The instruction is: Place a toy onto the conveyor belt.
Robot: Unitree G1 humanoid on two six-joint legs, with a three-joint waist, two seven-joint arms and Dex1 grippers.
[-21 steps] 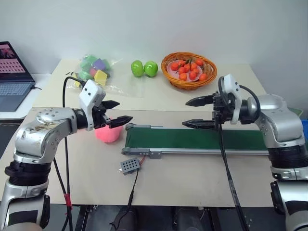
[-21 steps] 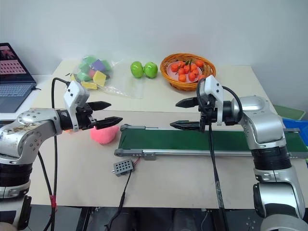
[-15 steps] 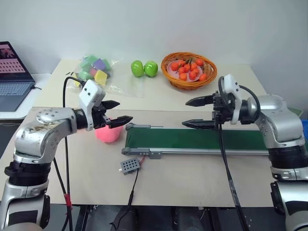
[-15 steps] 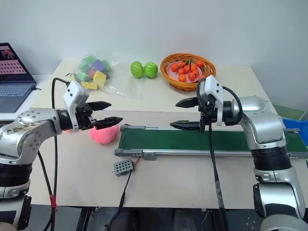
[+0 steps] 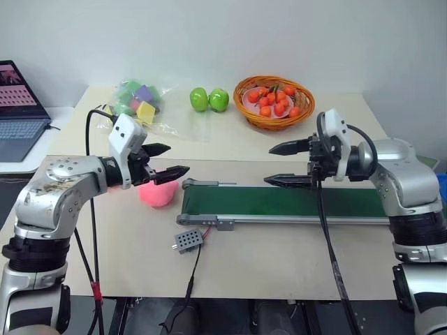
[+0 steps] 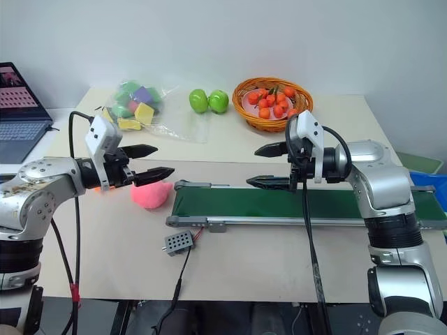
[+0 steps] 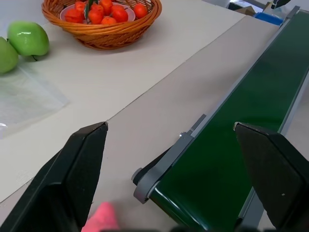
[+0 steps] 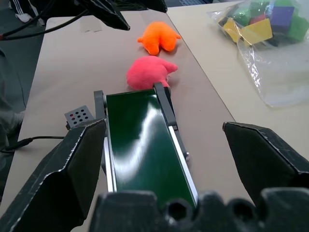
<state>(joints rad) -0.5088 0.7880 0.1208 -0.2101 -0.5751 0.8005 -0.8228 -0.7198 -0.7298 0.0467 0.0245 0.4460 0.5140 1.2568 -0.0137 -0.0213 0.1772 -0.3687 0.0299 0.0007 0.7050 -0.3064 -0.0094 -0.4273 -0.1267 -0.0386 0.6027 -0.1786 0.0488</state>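
left gripper (image 5: 167, 160): standing wide open and holding nothing, hovering above the table's left half with its two black fingers pointing toward the belt.
toy from left gripper: the pink toy (image 5: 156, 193) is lying on the table just below and slightly behind the fingertips, touching neither of them; a reach would be going down, judging from the head views.
toy on table: resting just off the left end of the conveyor belt (image 5: 279, 201), close against the frame's end and not on the green surface.
toy axis: a rounded lump with no clear long axis; in the right wrist view a small ear is pointing toward the table's back side.
nearer arm: the left one is hanging almost over the toy; the right is well apart from it.
right gripper (image 5: 281, 165): also spread wide and empty, hovering above the belt's middle and pointing along it toward the left end.
belt axis: running left to right across the table's near half, its control box (image 5: 188, 240) lying by the near edge on a wire.
counts: two grippers, one belt, one control box, one pink toy, one orange plush toy (image 8: 158, 38), two green apples (image 5: 209, 99), one basket (image 5: 274, 100), one bag of blocks (image 5: 137, 98).
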